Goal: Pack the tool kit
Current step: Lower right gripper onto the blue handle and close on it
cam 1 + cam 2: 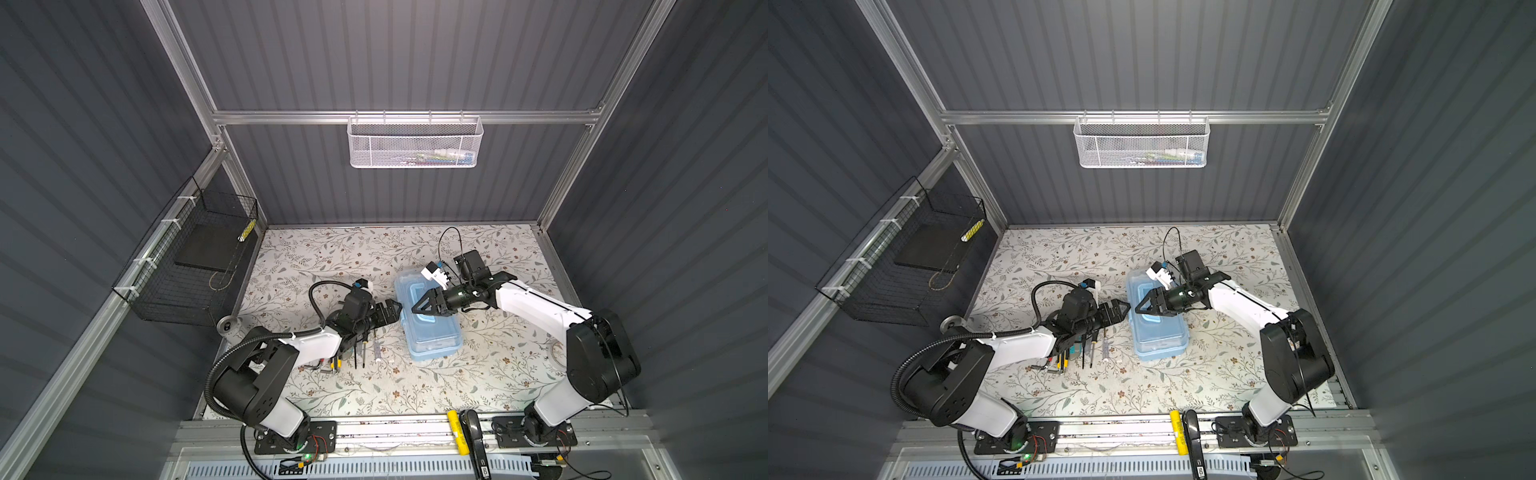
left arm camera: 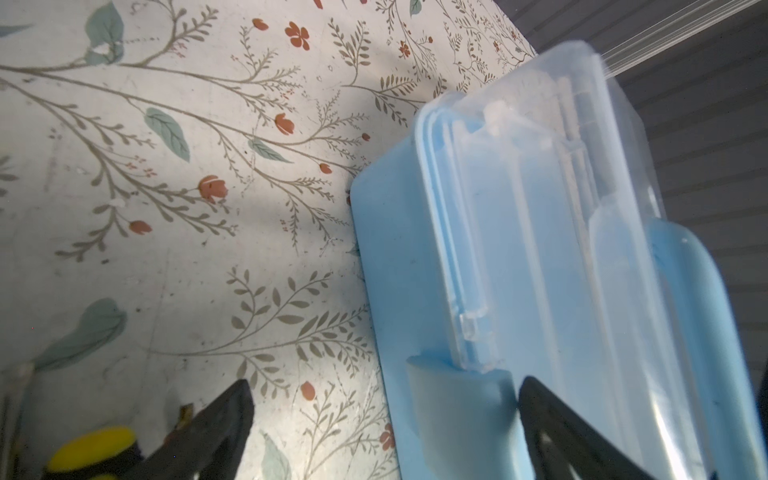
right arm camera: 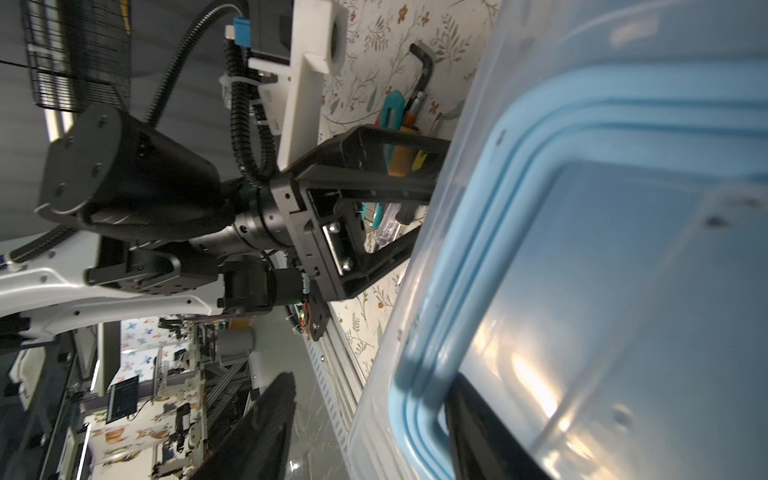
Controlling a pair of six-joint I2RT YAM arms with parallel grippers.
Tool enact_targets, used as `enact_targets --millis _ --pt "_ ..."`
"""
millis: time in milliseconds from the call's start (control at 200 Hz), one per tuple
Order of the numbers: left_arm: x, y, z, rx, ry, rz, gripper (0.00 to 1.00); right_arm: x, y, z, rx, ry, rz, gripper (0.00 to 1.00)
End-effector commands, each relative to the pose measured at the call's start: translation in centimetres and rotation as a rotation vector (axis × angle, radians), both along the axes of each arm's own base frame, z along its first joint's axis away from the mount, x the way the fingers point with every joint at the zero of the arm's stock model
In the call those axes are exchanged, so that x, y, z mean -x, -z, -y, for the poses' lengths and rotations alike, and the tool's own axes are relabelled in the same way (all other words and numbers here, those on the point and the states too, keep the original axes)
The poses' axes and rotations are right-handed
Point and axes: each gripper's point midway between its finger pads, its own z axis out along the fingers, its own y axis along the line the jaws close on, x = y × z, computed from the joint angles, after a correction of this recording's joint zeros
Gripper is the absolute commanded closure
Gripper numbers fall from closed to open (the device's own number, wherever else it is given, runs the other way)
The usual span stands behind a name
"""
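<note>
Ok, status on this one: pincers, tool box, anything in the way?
Left pincer open at the tool box side latch. Right pincer open, straddling the blue handle. Lid shut, in the way; tools loose on the table.

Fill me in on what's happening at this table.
Two robot arms are working at a light-blue tool box that sits, lid down, in the middle of the flowered table. The left gripper is wide open against the box's long side, with its jaws on either side of a blue latch. The right gripper is over the clear lid, open, with one finger at the inner edge of the blue handle. The screwdrivers and other tools lie loose beside the box, not yet packed.
</note>
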Motion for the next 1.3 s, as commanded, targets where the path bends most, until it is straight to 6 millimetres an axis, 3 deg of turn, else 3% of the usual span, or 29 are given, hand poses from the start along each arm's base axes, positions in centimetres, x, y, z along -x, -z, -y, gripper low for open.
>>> enact_targets --millis 0,200,375,490,640,836,1036,1296 --pt "0.5 1.0 -0.2 -0.061 -0.002 -0.037 0.01 1.4 -3.2 -0.5 -0.2 -0.129 0.007 0.43" --pt "0.7 2.1 -2.4 -0.178 -0.071 -0.081 0.01 0.5 -5.6 1.6 -0.279 -0.101 0.123 0.42" --pt "1.1 2.3 -3.9 -0.207 -0.124 -0.088 0.01 -1.0 -5.2 4.2 -0.241 0.011 0.145 0.44" --pt "1.3 2.1 -4.2 -0.226 -0.125 -0.087 0.01 -1.6 -4.0 5.8 -0.126 0.108 0.164 0.44" --pt "1.2 1.5 -4.5 -0.243 -0.124 -0.072 0.01 -2.2 -4.5 7.4 0.026 0.25 0.213 0.45" --pt "0.8 -0.3 -5.1 -0.251 -0.145 -0.017 0.01 -2.3 -5.1 9.5 0.504 0.432 0.394 0.43" --pt "0.5 -2.0 -4.7 -0.245 -0.124 0.023 0.01 -1.8 -4.6 7.2 0.689 0.459 0.399 0.42" --pt "1.2 -2.4 -5.2 -0.26 -0.109 0.036 0.01 -2.4 -1.9 4.9 0.805 0.414 0.38 0.43"
